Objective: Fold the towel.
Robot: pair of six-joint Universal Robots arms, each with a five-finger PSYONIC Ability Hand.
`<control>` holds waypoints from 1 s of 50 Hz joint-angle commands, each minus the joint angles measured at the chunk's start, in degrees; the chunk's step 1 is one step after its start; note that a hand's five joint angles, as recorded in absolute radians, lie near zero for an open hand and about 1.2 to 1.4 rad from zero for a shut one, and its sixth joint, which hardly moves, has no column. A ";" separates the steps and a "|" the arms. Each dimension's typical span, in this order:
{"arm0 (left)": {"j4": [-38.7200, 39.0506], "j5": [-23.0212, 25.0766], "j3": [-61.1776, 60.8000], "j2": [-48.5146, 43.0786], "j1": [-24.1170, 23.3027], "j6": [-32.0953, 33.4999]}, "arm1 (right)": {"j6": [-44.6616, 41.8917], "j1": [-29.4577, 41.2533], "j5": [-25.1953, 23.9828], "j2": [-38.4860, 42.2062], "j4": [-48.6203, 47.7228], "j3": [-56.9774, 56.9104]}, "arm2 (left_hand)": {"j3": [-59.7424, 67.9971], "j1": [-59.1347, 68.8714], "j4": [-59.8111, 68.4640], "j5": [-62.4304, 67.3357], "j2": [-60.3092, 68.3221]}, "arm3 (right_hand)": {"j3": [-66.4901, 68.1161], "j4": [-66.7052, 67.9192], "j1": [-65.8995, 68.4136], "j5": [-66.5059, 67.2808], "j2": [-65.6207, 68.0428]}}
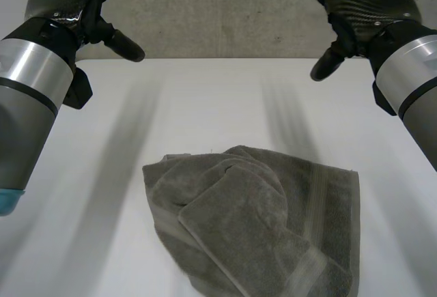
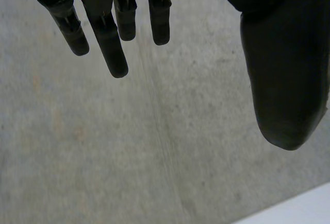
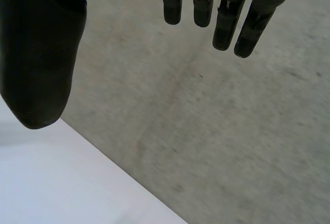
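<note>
A grey-green towel (image 1: 256,225) lies crumpled on the white table (image 1: 205,106), near the front edge, with one flap folded over its middle. My left hand (image 1: 75,3) is raised high over the table's far left corner, well away from the towel. Its fingers (image 2: 103,33) are straight and its thumb (image 2: 283,80) is spread, holding nothing. My right hand (image 1: 358,7) hovers over the far right corner, equally far from the towel. Its fingers (image 3: 227,23) are straight and apart from the thumb (image 3: 41,69), empty.
Beyond the table's far edge (image 1: 218,59) is a grey concrete wall (image 2: 154,147), also seen ahead of the right hand (image 3: 216,131). Bare white tabletop lies between the hands and the towel.
</note>
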 commanded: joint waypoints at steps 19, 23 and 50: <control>-20.27 -3.83 11.73 -5.15 0.41 -1.32 | -0.08 -1.19 8.43 2.32 2.88 -3.40 | -19.90 -3.68 -4.42 -2.66 -3.92 | -4.25 -5.02 -3.30 -3.25 -4.00; -20.27 -3.74 11.47 -4.80 0.23 -1.32 | 0.01 -1.54 8.43 2.41 3.77 -3.75 | -19.90 -3.68 -4.42 -2.66 -3.92 | -4.25 -5.02 -3.30 -3.25 -4.00; -20.62 -2.51 8.66 -4.36 -1.69 0.44 | -1.22 -1.36 1.14 3.37 7.46 -2.87 | -19.40 -3.18 -3.92 -2.16 -3.42 | -4.25 -5.02 -3.30 -3.25 -4.00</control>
